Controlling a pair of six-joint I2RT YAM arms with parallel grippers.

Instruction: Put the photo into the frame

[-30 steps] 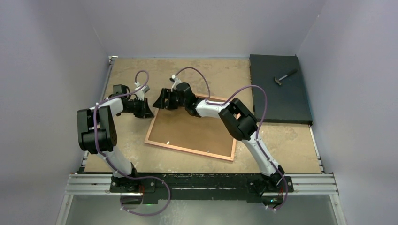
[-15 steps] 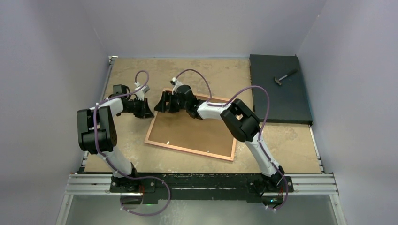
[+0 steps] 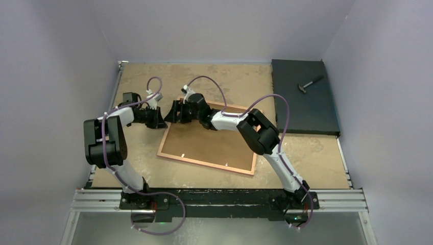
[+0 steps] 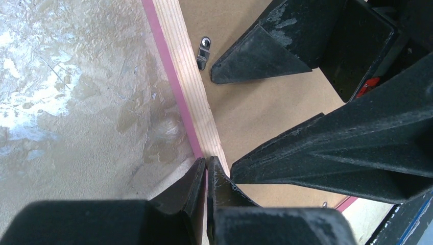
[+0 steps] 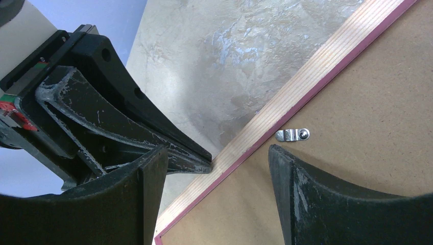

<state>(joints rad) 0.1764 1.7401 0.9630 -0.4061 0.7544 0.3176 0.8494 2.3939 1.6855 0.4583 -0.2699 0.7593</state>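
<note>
shows a mottled tan table carrying a large rectangular picture frame with a pale-wood, pink-edged rim, lying back-up, with a plain brown backing board seated inside. gives no sight of the photo (perhaps under the board; cannot tell). finds the right gripper edged left over the last second, wide open and empty, astride the left rim beside a small silver turn clip. leaves the left gripper pinched shut on nothing, tips against that rim. points to clip work.

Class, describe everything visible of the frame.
The frame lies flat, back up, askew on the table. Its thin rim looks like pale wood, edged pink; a brown backing board fills it, with metal clips. The left gripper, jaws shut, meets the rim about midway along its left side; the right gripper, jaws open, spans it there.
</note>
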